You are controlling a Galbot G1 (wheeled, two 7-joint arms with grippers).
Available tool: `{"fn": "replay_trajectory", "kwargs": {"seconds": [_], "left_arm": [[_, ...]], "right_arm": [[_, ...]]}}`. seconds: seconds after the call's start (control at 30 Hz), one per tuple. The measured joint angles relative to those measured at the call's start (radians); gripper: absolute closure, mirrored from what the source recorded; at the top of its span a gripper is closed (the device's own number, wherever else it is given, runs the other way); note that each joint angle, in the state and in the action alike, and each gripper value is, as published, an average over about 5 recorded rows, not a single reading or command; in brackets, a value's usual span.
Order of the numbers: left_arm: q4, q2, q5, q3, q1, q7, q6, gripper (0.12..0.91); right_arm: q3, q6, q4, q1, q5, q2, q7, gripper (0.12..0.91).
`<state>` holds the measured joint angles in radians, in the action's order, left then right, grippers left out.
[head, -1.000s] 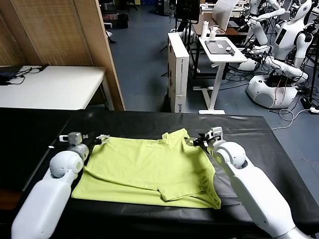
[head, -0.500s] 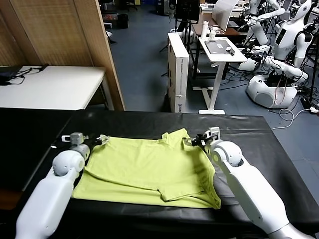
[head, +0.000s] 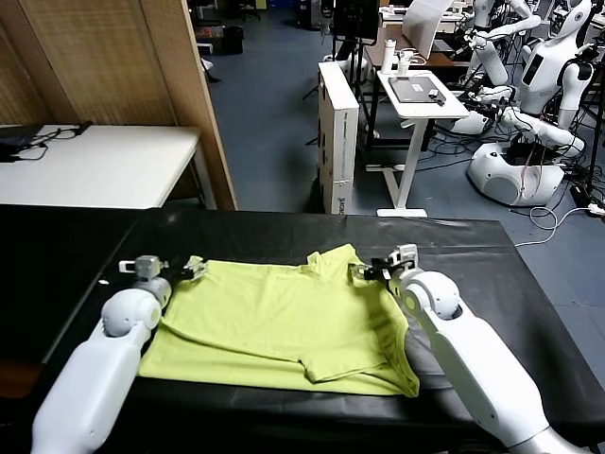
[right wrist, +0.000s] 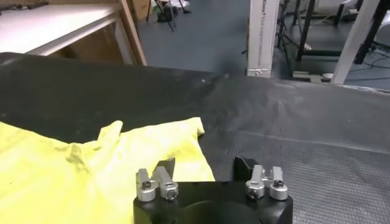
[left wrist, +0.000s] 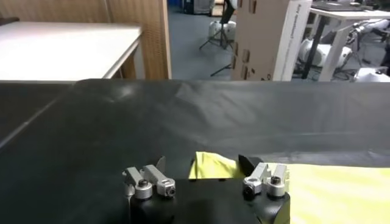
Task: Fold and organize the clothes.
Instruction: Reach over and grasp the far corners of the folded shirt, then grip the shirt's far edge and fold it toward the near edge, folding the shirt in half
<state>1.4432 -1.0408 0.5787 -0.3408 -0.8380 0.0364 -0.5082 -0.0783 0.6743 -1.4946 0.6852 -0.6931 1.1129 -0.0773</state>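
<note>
A lime yellow-green short-sleeved cotton T-shirt lies partly folded on the black cloth-covered surface, spread across its middle in the head view. One sleeve is folded in over the body toward 5 o'clock, and another bunched fold rises at the shirt's 1 o'clock corner.

The left end effector sits at the shirt's 10 o'clock corner. In the left wrist view the left end effector has its two fingers spread wide, with the yellow-green corner lying between them on the black cloth; nothing is gripped.

The right end effector is at the shirt's 1 o'clock corner, just beside the bunched fold. In the right wrist view the right end effector has its fingers parted, one fingertip over the edge of the yellow-green fabric and the other over bare black cloth. The fabric is not pinched.

Beyond the surface at 12 o'clock stand a tall white cardboard box and a small white desk; a white table is at 10 o'clock.
</note>
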Motion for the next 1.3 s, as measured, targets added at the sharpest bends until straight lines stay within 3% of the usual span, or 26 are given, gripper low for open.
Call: {"fn": "replay_trajectory", "kwargs": {"seconds": [0.13, 0.27, 0.43, 0.6, 0.7, 1.07, 1.3], "left_arm": [[-0.001, -0.001, -0.004, 0.002, 0.000, -0.003, 0.004, 0.189], [-0.005, -0.001, -0.007, 0.001, -0.004, -0.008, 0.010, 0.311], [-0.005, 0.000, -0.008, 0.000, -0.007, -0.021, 0.019, 0.420], [-0.012, -0.002, -0.011, 0.000, -0.004, -0.026, 0.028, 0.672], [-0.012, -0.004, -0.010, -0.001, -0.003, -0.025, 0.029, 0.761], [0.028, 0.005, 0.027, -0.025, -0.028, -0.011, 0.030, 0.829], [0.116, 0.028, 0.072, -0.071, -0.089, 0.005, 0.024, 0.831]], "right_arm": [[0.000, 0.000, 0.003, 0.003, 0.002, 0.000, 0.002, 0.441], [0.000, -0.002, 0.006, 0.004, 0.004, 0.002, 0.004, 0.501], [0.003, -0.007, 0.010, 0.004, 0.011, 0.007, 0.011, 0.686], [0.004, -0.020, 0.011, 0.004, 0.015, 0.010, 0.016, 0.831], [0.002, -0.038, 0.011, 0.007, 0.017, 0.011, 0.014, 0.877], [-0.025, -0.133, -0.024, 0.022, -0.017, 0.005, 0.011, 0.885], [-0.053, -0.138, -0.109, 0.074, -0.050, -0.035, 0.006, 0.885]]}}
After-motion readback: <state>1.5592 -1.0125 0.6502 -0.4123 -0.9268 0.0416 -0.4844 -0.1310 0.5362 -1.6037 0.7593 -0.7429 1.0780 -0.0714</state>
